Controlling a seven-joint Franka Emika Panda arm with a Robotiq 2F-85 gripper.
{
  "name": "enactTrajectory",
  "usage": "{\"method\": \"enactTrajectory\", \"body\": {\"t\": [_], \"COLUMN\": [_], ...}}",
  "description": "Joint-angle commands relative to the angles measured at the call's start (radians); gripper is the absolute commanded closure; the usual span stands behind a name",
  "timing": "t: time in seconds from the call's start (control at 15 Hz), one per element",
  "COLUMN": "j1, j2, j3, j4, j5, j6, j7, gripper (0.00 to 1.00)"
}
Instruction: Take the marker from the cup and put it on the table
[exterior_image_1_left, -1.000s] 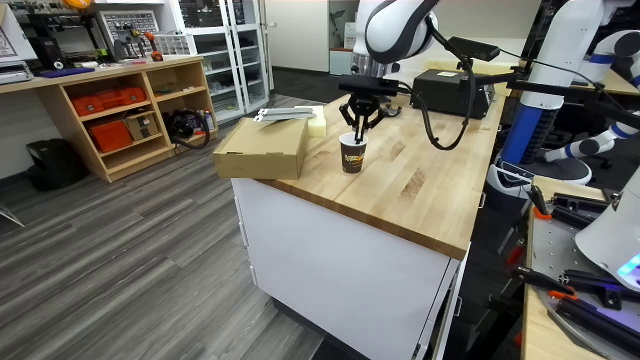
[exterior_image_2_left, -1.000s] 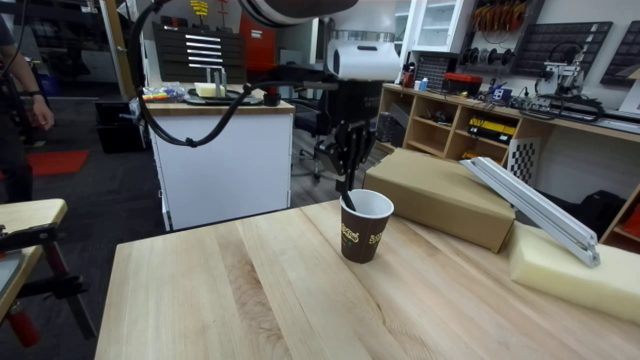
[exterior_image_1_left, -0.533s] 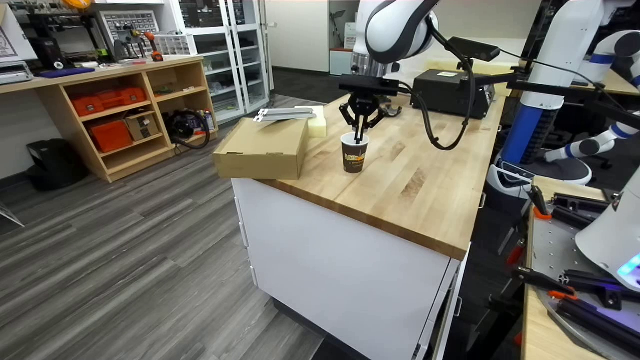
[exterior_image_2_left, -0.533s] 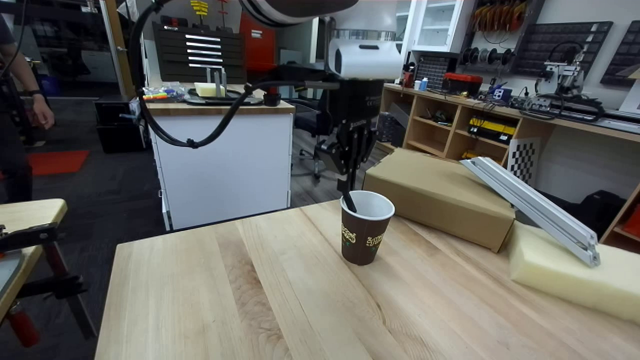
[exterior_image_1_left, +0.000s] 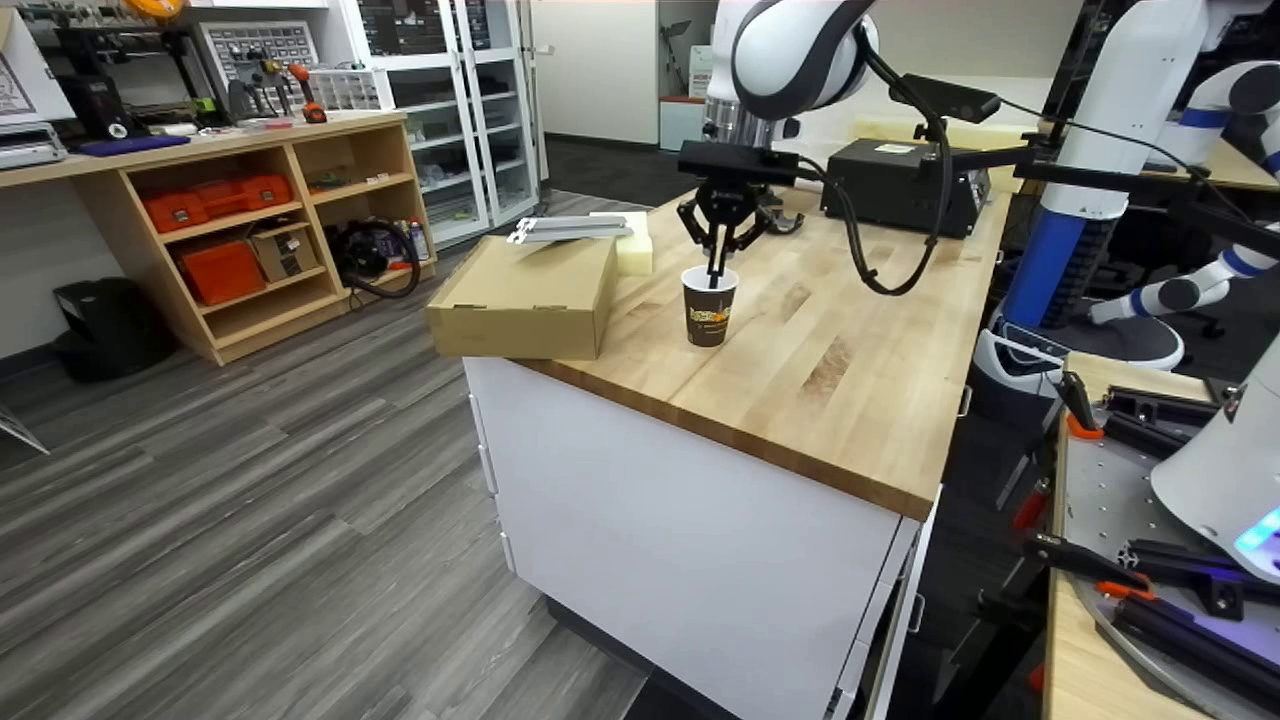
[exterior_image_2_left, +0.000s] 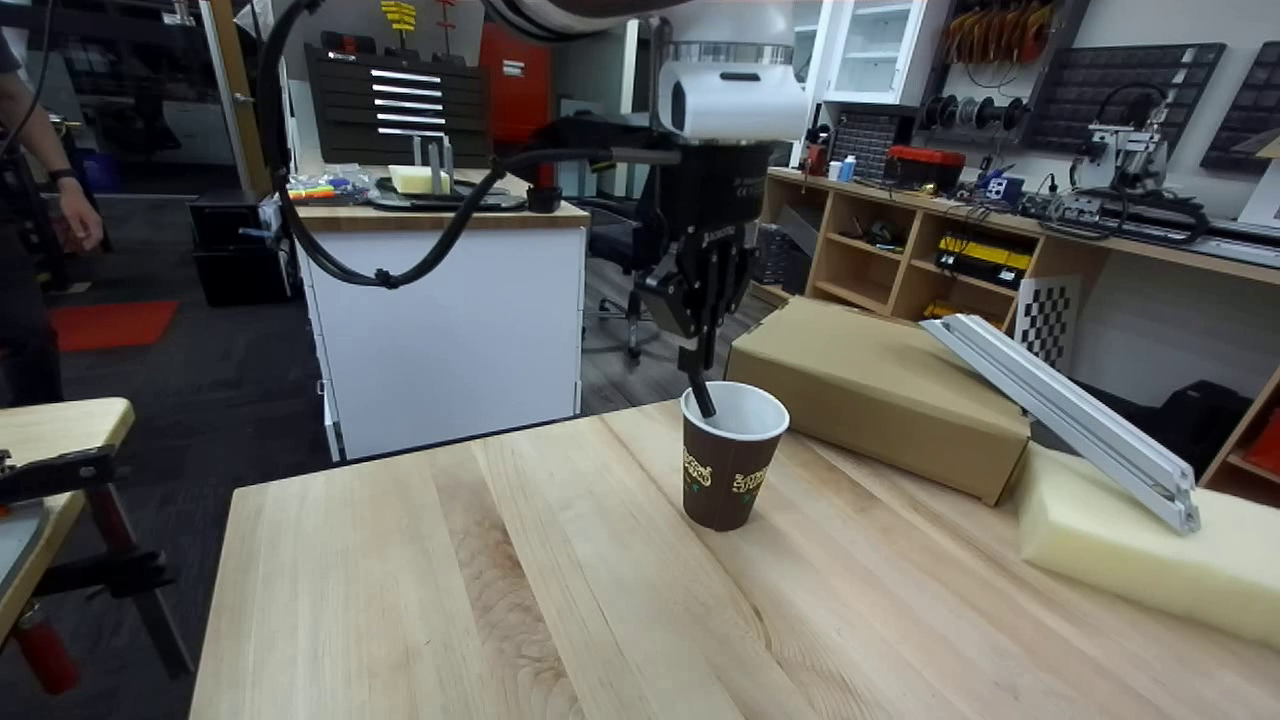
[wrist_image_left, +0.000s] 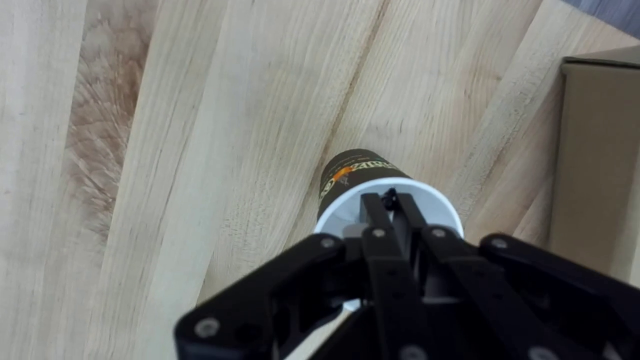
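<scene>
Butcher-block tabletop (exterior_image_2_left: 390, 590) supports the printed paper cup (exterior_image_2_left: 726, 478), upright. My gripper (wrist_image_left: 389, 199) pinches the black marker (exterior_image_2_left: 703, 396), tilted, lower end in the cup's mouth. To extract: I should lift straight up until it clears; sideways drag may topple the cup. Tabletop count includes: one cup, one cardboard box (exterior_image_2_left: 875, 390), one foam block, one metal rail. Grasp count: one marker.

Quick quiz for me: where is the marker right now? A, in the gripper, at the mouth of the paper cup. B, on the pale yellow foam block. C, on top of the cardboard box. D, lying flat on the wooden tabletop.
A: in an exterior view the dark marker slants down from the gripper into the mouth of the upright paper cup.
</scene>
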Motion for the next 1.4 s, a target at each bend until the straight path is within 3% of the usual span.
{"method": "enactTrajectory", "body": {"t": [0.0, 0.93, 1.33], "j1": [0.015, 0.006, -0.038], "j2": [-0.091, -0.353, -0.428], "j3": [-0.010, 0.063, 0.078], "j4": [-0.040, -0.093, -0.166], "j5": [-0.036, -0.164, -0.309], "j6": [-0.044, -0.270, -0.294], "j7": [0.011, 0.069, 0.228], "gripper": [0.96, 0.96, 0.96]}}
